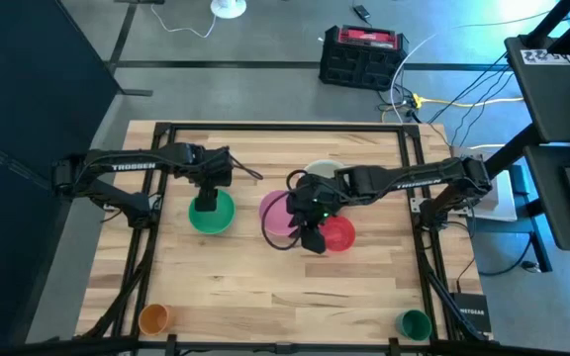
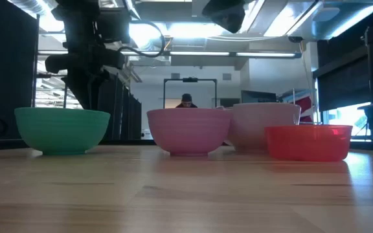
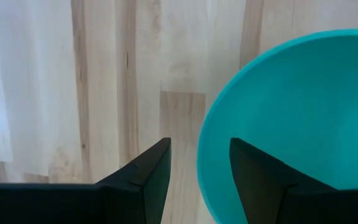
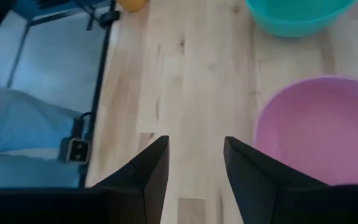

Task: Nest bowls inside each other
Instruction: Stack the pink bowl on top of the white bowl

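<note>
On the counter, near its middle: four bowls in a loose row. Farthest back, a pale bowl, largely hidden under the right arm from above, seen at table height just behind the pink and red ones. Toward the left side, apart from the others, a green bowl, upright, empty. Just beside the pale one, a pink bowl, upright, partly covered by the right arm. To its right, close beside it, a red bowl, the smallest of the four, upright; touching or merely near cannot be told. None nested in another yet.

Above the green bowl's far rim: left gripper, pointing down, fingers apart, one inside the rim and one outside over bare wood, with the bowl wall between them; clamped on nothing visible.

Between the pink and red bowls: right gripper, hanging above the counter, fingers apart, holding nothing, bare wood between them, pink bowl to one side.

At the near corners of the counter, well away from the row: an orange cup on the left, a green cup on the right.
</note>
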Controlling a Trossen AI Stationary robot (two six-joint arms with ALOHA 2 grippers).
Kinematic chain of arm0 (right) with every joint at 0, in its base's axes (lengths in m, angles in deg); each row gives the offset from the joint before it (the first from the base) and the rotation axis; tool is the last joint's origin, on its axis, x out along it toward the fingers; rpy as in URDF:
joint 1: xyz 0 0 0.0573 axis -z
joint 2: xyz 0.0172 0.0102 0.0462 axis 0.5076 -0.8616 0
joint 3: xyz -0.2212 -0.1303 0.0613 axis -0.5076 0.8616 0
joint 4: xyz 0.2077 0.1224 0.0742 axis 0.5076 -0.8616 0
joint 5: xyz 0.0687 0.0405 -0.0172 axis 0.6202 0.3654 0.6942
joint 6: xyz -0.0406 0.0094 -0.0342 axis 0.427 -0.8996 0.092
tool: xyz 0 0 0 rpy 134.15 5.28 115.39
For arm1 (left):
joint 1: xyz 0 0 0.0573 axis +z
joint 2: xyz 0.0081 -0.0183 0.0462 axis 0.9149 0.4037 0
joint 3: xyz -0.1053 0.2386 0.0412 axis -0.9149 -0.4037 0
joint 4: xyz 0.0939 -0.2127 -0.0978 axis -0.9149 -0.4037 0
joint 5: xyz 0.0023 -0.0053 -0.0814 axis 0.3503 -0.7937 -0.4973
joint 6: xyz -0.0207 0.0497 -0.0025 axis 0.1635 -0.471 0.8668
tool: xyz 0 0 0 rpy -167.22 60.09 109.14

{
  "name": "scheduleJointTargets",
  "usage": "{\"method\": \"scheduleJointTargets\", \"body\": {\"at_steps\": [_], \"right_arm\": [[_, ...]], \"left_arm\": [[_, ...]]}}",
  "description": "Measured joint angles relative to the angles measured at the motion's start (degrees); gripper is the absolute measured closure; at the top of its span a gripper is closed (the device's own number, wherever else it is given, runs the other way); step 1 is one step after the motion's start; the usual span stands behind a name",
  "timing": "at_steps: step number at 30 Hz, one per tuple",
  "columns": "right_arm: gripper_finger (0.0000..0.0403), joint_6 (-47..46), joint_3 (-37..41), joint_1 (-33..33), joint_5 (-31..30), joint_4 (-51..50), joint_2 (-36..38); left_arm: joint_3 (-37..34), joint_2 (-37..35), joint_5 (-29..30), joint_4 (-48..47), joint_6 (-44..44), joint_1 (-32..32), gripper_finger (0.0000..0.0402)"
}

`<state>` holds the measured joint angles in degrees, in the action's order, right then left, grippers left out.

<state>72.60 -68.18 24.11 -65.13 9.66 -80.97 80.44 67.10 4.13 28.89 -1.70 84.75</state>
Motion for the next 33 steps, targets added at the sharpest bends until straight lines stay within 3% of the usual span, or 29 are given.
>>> {"method": "scheduleJointTargets", "body": {"at_steps": [2,24,33], "right_arm": [[0.0265,-1.7,0.0,0.5,3.4,-1.8,-0.5],[0.0265,-7.3,0.0,1.6,9.0,0.2,-11.2],[0.0265,-13.3,0.3,1.9,8.5,9.6,-12.7]], "left_arm": [[-0.3,0.0,-0.1,0.5,-0.2,0.0,0.0254],[-4.7,0.0,-1.2,4.5,0.4,0.0,0.0274],[-4.7,0.0,-1.2,4.7,0.4,0.0,0.0275]]}}
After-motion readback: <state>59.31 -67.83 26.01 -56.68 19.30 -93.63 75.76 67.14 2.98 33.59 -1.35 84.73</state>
